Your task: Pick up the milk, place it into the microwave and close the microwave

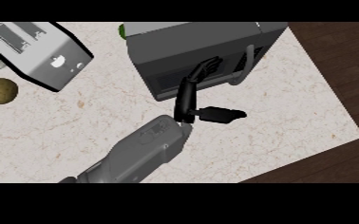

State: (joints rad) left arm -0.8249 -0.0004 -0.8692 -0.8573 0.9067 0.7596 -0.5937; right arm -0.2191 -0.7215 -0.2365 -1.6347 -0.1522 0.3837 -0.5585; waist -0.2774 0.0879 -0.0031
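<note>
Milk hidden; position cannot be told. Microwave (203,47) sits at the desk's (288,118) far edge, door looks shut. Left hand (186,97) with bent fingers touching the door beside the handle (243,69). Toaster (45,52) well left; bare desk in front.

1. The microwave (203,42) stands at the back of the counter (84,118), right of centre.
2. The toaster (45,52) sits to its left.
3. A round item (5,91) lies before the toaster, at the left edge.
4. My left hand (189,99) is before the microwave, touching its front.
</note>
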